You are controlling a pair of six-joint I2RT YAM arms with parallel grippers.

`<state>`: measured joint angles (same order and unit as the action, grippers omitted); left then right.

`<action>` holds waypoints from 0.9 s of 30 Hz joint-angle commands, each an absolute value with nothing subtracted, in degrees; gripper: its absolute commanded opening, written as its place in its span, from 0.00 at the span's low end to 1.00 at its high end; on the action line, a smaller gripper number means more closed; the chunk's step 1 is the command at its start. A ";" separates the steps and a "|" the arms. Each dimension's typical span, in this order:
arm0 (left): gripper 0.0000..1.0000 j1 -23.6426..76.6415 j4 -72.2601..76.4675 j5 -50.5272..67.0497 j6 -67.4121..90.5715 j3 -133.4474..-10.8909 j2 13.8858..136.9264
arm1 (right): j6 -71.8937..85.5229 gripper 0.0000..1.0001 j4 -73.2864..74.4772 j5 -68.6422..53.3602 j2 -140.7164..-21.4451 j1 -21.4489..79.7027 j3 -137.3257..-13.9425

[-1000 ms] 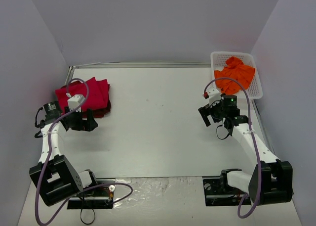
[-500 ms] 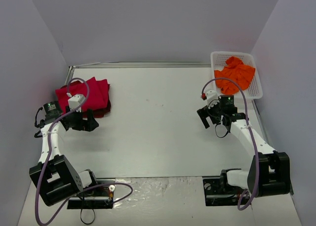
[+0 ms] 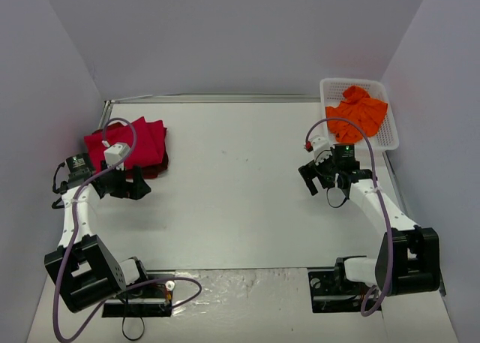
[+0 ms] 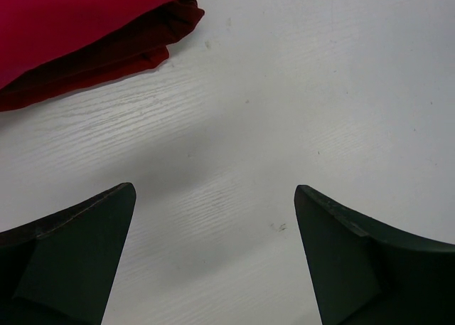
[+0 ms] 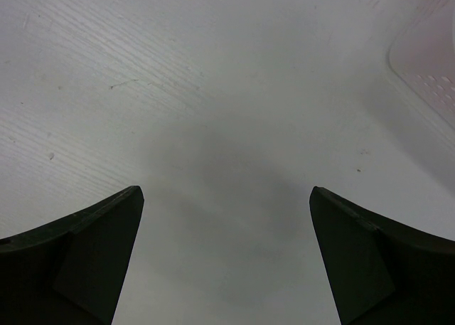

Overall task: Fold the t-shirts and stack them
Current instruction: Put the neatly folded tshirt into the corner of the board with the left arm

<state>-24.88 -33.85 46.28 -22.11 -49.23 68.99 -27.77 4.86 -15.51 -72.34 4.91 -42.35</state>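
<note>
A folded bright red t-shirt (image 3: pixel 131 142) lies on top of a dark maroon t-shirt (image 3: pixel 159 165) at the table's left; both show at the upper left of the left wrist view, red (image 4: pixel 64 19) over maroon (image 4: pixel 106 62). My left gripper (image 3: pixel 133 184) is open just in front of this stack, nothing between its fingers (image 4: pixel 71 261). A crumpled orange t-shirt (image 3: pixel 358 112) fills the white basket (image 3: pixel 390 136) at the back right. My right gripper (image 3: pixel 313 176) hangs open over bare table, in front of and left of the basket.
The white table (image 3: pixel 232 193) is walled in by grey panels on three sides. A corner of the basket (image 5: pixel 430 55) shows at the right wrist view's upper right. Purple cables loop over both arms.
The right arm has swung slightly away from the basket, its gripper shifting a little left. The left arm and the shirts have not moved.
</note>
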 commanded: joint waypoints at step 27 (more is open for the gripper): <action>0.95 -25.93 -34.37 46.05 -21.97 -52.21 64.95 | -23.12 1.00 10.63 -9.58 -77.87 7.29 -51.76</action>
